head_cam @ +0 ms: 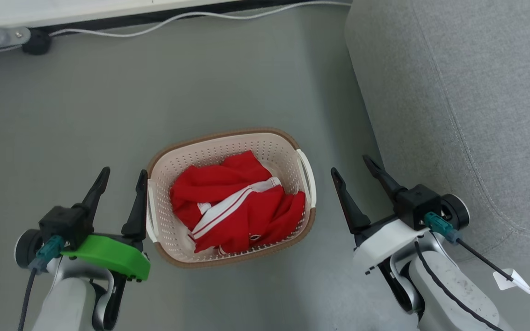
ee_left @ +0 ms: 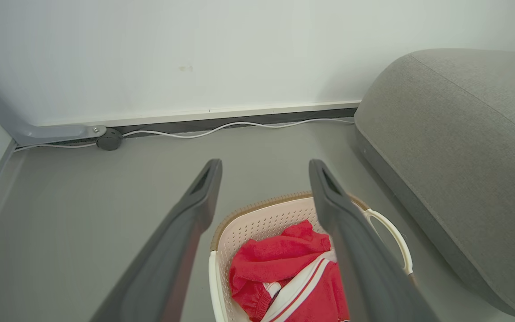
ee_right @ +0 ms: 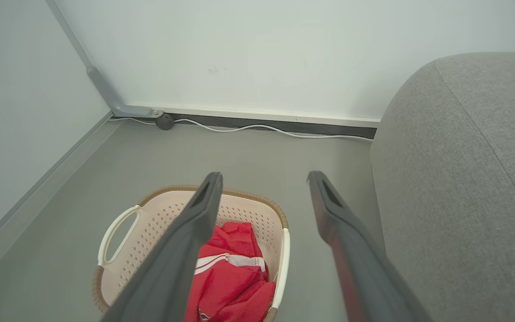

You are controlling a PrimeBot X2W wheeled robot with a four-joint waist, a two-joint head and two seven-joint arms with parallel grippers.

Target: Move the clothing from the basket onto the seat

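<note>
The red clothing (head_cam: 235,202) with white stripes lies bunched inside the cream perforated basket (head_cam: 272,146), which stands on the grey floor. The clothing (ee_left: 284,264) also appears in the left wrist view and the clothing (ee_right: 233,277) in the right wrist view. My left gripper (head_cam: 123,174) hangs open just left of the basket, with nothing between its fingers. Open and empty as well, my right gripper (head_cam: 351,164) sits to the basket's right, between it and the large grey seat (head_cam: 472,105). The two garments cannot be told apart in the pile.
A white cable (head_cam: 191,20) runs along the skirting at the far wall, beside a dark round foot (head_cam: 37,42) of a grey metal frame. The seat's side (ee_left: 454,147) rises close to the right of the basket. A white tag (head_cam: 506,279) hangs on my right arm's cable.
</note>
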